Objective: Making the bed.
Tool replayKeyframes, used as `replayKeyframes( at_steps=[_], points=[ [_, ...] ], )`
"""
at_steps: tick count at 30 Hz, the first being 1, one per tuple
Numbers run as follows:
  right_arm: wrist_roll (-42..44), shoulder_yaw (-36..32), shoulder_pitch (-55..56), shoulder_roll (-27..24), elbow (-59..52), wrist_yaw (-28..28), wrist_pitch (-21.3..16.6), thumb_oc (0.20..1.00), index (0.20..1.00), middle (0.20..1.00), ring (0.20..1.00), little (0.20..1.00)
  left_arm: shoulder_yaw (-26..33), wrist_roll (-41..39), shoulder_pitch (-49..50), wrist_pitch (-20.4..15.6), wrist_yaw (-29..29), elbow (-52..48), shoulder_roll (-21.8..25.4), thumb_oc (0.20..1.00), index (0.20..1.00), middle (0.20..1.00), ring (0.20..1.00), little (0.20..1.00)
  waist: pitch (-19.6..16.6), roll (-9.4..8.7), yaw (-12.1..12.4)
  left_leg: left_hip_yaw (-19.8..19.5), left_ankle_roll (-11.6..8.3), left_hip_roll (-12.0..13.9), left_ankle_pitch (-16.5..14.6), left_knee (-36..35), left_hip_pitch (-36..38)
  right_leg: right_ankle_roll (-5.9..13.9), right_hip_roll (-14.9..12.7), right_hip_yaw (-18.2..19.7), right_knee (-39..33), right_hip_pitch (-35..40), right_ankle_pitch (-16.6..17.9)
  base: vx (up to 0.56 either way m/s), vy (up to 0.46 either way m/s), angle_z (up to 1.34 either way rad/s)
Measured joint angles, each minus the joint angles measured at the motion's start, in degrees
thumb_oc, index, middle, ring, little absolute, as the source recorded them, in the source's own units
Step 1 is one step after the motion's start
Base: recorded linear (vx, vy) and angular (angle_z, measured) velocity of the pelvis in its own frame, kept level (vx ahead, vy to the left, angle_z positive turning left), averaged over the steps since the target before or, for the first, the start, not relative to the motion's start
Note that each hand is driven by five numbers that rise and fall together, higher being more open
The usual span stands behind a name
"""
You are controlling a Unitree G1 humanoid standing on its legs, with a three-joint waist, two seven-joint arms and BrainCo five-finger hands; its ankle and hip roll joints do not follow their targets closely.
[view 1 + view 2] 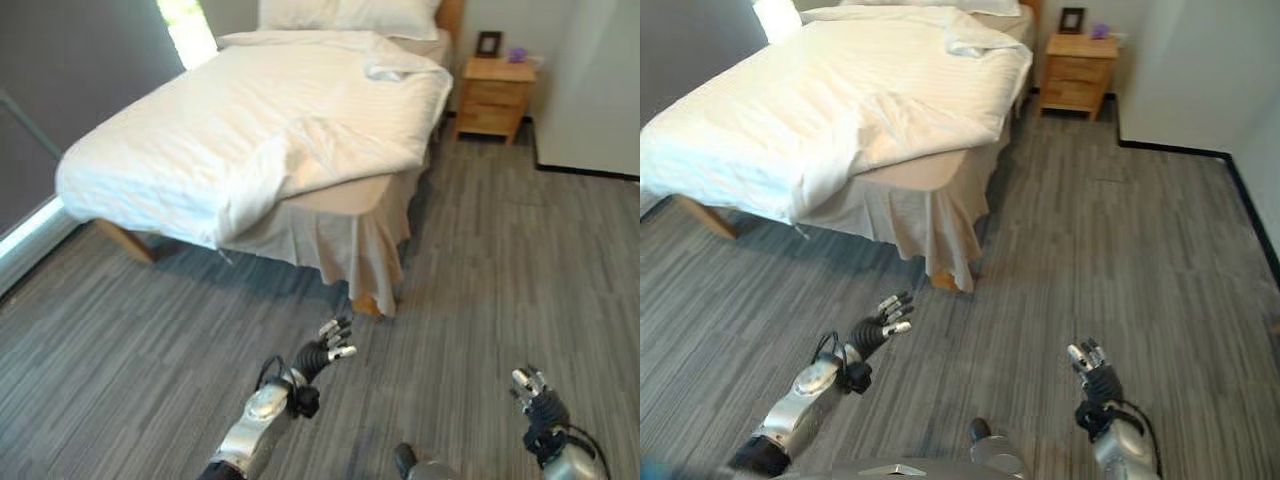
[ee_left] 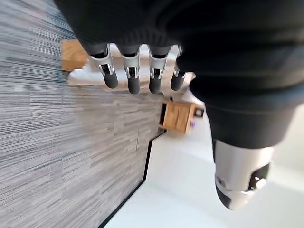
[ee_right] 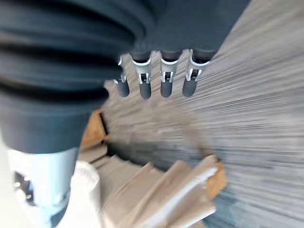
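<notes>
Duvet (image 1: 260, 120): white cloth, matt, with a faint woven stripe and soft creases; bed skirt (image 1: 345, 245) of thin beige cloth hanging in folds (pleated at the corner). Nightstand (image 1: 493, 95) and bed leg (image 1: 128, 241): warm-toned wood, smooth with a low sheen. Floor (image 1: 500, 260): grey wood-grain planks, streaked, matt.

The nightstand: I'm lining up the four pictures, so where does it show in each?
Left eye view: nightstand at upper right, beside the bed's head.
Right eye view: upper right of centre, again by the bed's head.
Left wrist view: near the centre, past the left robot hand.
Right wrist view: I cannot make it out.
Shared landmark: the bed's foot corner.
</notes>
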Motion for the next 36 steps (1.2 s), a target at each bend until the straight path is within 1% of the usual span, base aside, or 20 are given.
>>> replayKeyframes(
  at_steps=[1, 2, 3, 4, 5, 6, 10, 13, 14, 16, 20, 23, 26, 28, 29, 30, 31, 34, 35, 36],
  points=[
    [0.0, 0.1, -1.0, 0.6, -1.1, 0.3, -0.3, 1.000, 1.000, 1.000, 1.000, 1.000, 1.6, -1.7, 2.0, 0.0, -0.2, -0.8, 0.7, 1.000, 1.000, 1.000, 1.000, 1.000, 0.0, -0.02, 0.2, 2.0, -0.12, 1.3, -0.8, -0.3, 0.1, -1.46, 1.3, -1.1, -0.4, 0.6, -0.6, 0.06, -0.101, 0.14],
    [0.0, 0.0, -1.0, 0.6, -2.0, 0.6, -0.4, 1.000, 1.000, 1.000, 1.000, 1.000, 3.2, -2.8, 3.2, 0.0, -0.4, -1.0, 0.8, 1.000, 1.000, 1.000, 1.000, 1.000, 0.4, -0.87, 0.5, 1.4, -0.23, 1.9, -0.9, -0.4, 0.1, -1.59, 1.8, -1.7, -0.5, 0.6, -0.8, 0.04, -0.065, 0.24],
    [0.0, -2.6, 1.4, 0.9, -2.5, 1.0, -0.6, 1.000, 1.000, 1.000, 1.000, 1.000, 4.0, -4.3, 7.0, 1.2, -1.1, -1.1, 1.2, 1.000, 1.000, 1.000, 1.000, 1.000, 3.8, 2.64, 1.0, 1.4, -1.09, 1.9, -1.3, -0.1, -0.3, -2.03, 1.9, -2.6, 4.8, -2.5, -3.3, 0.00, -0.010, 0.15],
    [0.7, -2.5, 1.5, 1.1, -2.6, 0.0, -0.4, 1.000, 1.000, 1.000, 1.000, 1.000, 4.3, -0.5, 6.6, 1.4, 0.7, -1.2, 1.2, 1.000, 1.000, 1.000, 1.000, 1.000, 3.7, 2.65, 0.6, 4.3, -1.09, 2.5, -1.3, -0.4, -0.3, -3.21, 0.7, -5.9, 4.7, -3.0, -4.1, -0.02, 0.046, 0.12],
    [1.4, -2.5, 1.2, 2.1, -2.6, -1.9, -0.1, 1.000, 1.000, 1.000, 1.000, 1.000, 5.0, 6.6, 5.1, 2.1, 4.0, -1.2, 1.6, 1.000, 1.000, 1.000, 1.000, 1.000, 3.5, 2.65, 0.5, 12.1, -0.93, 4.6, -1.5, -1.2, -0.3, -3.18, -2.7, -15.5, 5.7, -4.1, -5.2, -0.04, 0.067, 0.21],
    [1.3, -2.6, 0.7, 3.8, -3.1, -3.4, 0.4, 1.000, 1.000, 1.000, 1.000, 1.000, 7.4, 11.2, 1.9, 2.6, 7.0, -1.0, 1.9, 1.000, 1.000, 1.000, 1.000, 1.000, 3.4, 1.83, 0.5, 17.0, -1.22, 5.0, -1.4, 0.0, -1.3, -3.36, -4.1, -18.2, 6.6, -5.0, -5.4, -0.02, 0.090, 0.21],
    [0.8, -3.1, 0.2, 5.2, -5.7, -4.1, 1.8, 1.000, 1.000, 1.000, 1.000, 1.000, 12.5, 13.6, -3.5, 2.2, 11.1, -1.0, 0.1, 1.000, 1.000, 1.000, 1.000, 1.000, 2.6, 1.81, 0.7, 18.8, -1.61, 4.7, -1.3, 1.0, -0.9, -2.54, -5.2, -19.0, 8.6, -4.7, -6.3, 0.00, 0.059, 0.10],
    [-0.4, -1.5, -0.8, 1.8, -9.0, -4.2, 2.3, 1.000, 1.000, 1.000, 1.000, 1.000, 18.1, 12.1, -3.5, 1.8, 13.8, -0.9, -4.4, 1.000, 1.000, 1.000, 1.000, 1.000, 1.5, 1.36, 1.0, 17.9, -2.08, 4.5, -1.6, 1.1, -0.9, -2.39, -5.8, -20.4, 8.5, -3.9, -6.4, 0.00, 0.026, 0.26],
    [-1.8, -1.6, -1.6, 1.2, -9.7, -3.9, 2.2, 1.000, 1.000, 1.000, 1.000, 1.000, 18.2, 11.4, -2.8, 1.8, 14.8, -0.9, -4.1, 1.000, 1.000, 1.000, 1.000, 1.000, 1.1, 0.85, 1.1, 17.7, -2.06, 4.5, -1.6, 1.2, -0.9, -2.27, -5.9, -20.6, 8.5, -4.0, -6.5, 0.01, 0.044, 0.20],
    [-4.6, 0.7, -4.2, -1.8, -13.2, -3.2, 2.2, 1.000, 1.000, 1.000, 1.000, 1.000, 20.9, 11.4, 1.0, 1.8, 16.2, -1.1, -3.5, 1.000, 1.000, 1.000, 1.000, 1.000, 0.5, 0.05, 2.4, 17.3, -2.04, 4.4, -1.6, 1.2, -0.8, -2.16, -6.1, -21.1, 8.3, -3.6, -6.6, 0.01, 0.045, 0.13],
    [-4.4, 3.6, -6.9, -0.4, -13.7, -2.4, 1.9, 1.000, 1.000, 1.000, 1.000, 1.000, 23.4, 11.4, 3.5, 1.3, 19.3, -0.3, -3.7, 1.000, 1.000, 1.000, 1.000, 1.000, 0.2, -0.14, 4.3, 16.6, -2.02, 4.5, -1.6, 1.2, -0.5, -2.47, -6.3, -21.9, 8.0, -2.8, -7.0, 0.01, 0.028, 0.13],
    [-4.5, 7.1, -7.3, 1.0, -13.6, -1.7, 2.2, 1.000, 1.000, 1.000, 1.000, 1.000, 24.9, 11.4, 5.5, 0.6, 22.8, 0.5, -4.0, 1.000, 1.000, 1.000, 1.000, 1.000, 0.2, 0.23, 6.3, 15.4, -2.01, 4.0, -1.7, 1.7, -1.4, -1.68, -7.2, -23.2, 9.8, -3.9, -8.0, 0.02, 0.111, 0.24],
    [-6.3, 5.5, -6.3, 0.9, -13.6, -2.0, 2.1, 1.000, 1.000, 1.000, 1.000, 1.000, 25.3, 11.4, 5.1, 0.6, 23.3, 1.5, -3.9, 1.000, 1.000, 1.000, 1.000, 1.000, 0.9, -0.09, 5.8, 15.5, -0.91, 1.8, -1.9, 2.0, -2.5, 0.87, -9.8, -23.0, 18.4, -8.4, -9.9, 0.06, 0.172, -0.01],
    [-6.9, 4.3, -4.7, 2.1, -13.4, -2.7, 1.9, 1.000, 1.000, 1.000, 1.000, 1.000, 25.8, 11.4, 4.6, 0.7, 23.3, 1.6, -3.6, 1.000, 1.000, 1.000, 1.000, 1.000, 3.9, 0.07, 3.8, 16.7, 0.53, -0.3, -3.3, 3.4, -1.0, 4.05, -12.7, -23.4, 31.6, -14.3, -7.8, 0.29, 0.064, -0.32],
    [-8.1, 4.0, -4.1, 2.5, -14.4, -2.9, 1.3, 1.000, 1.000, 1.000, 1.000, 1.000, 26.0, 11.4, 4.1, 0.6, 23.3, 1.3, -3.2, 1.000, 1.000, 1.000, 1.000, 1.000, 5.9, -0.53, 3.4, 17.4, 1.85, -0.7, -7.4, 9.2, -3.4, 6.19, -15.2, -21.3, 41.8, -20.8, -6.7, 0.41, -0.108, -0.41],
    [-9.0, 3.8, -2.4, 2.5, -13.7, -3.1, 1.9, 1.000, 1.000, 1.000, 1.000, 1.000, 25.9, 11.4, 4.0, 0.7, 23.4, 1.6, -3.5, 1.000, 1.000, 1.000, 1.000, 1.000, 6.5, -0.13, 1.5, 17.7, 1.31, -0.8, -8.5, 11.2, -3.9, 5.96, -15.6, -19.7, 40.5, -22.8, -6.8, 0.60, -0.226, -0.21],
    [-9.0, 3.3, -1.1, 2.5, -13.6, -3.8, 2.1, 1.000, 1.000, 1.000, 1.000, 1.000, 26.0, 11.4, 3.9, 0.7, 23.5, 1.2, -3.8, 1.000, 1.000, 1.000, 1.000, 1.000, 6.3, 0.27, 0.5, 17.7, 1.28, -0.7, -8.5, 10.9, -4.0, 6.14, -16.4, -20.4, 34.2, -22.7, -6.7, 0.60, -0.252, 0.01],
    [-8.7, 1.9, 2.3, 3.8, -13.1, -4.8, 1.9, 1.000, 1.000, 1.000, 1.000, 1.000, 28.3, 9.1, 1.7, -0.8, 25.0, 0.3, -3.5, 1.000, 1.000, 1.000, 1.000, 1.000, 5.2, -0.07, -2.2, 17.2, -0.46, 1.3, -8.0, 6.8, -5.0, 6.94, -15.7, -19.4, 9.8, -20.3, -6.9, 0.37, -0.174, 0.30],
    [-8.7, 1.9, 2.7, 3.7, -12.9, -4.8, 2.0, 1.000, 1.000, 1.000, 1.000, 1.000, 28.6, 9.1, 0.2, -1.4, 25.2, 0.3, -2.9, 1.000, 1.000, 1.000, 1.000, 1.000, 5.3, -0.38, -2.7, 17.3, -1.11, 2.8, -5.7, 4.6, -3.4, 7.14, -14.7, -20.0, 4.9, -18.5, -5.0, 0.58, -0.342, 0.05],
    [-8.7, 2.3, 2.5, 3.7, -12.6, -4.7, 2.0, 1.000, 1.000, 1.000, 1.000, 1.000, 29.1, 9.1, 0.3, -1.4, 25.5, 0.8, -2.6, 1.000, 1.000, 1.000, 1.000, 1.000, 4.7, -1.16, -2.3, 17.7, -2.30, 3.6, -6.2, 4.0, -1.9, 6.83, -14.4, -20.2, 2.0, -16.2, -2.3, 0.53, -0.343, -0.12]
  ],
)
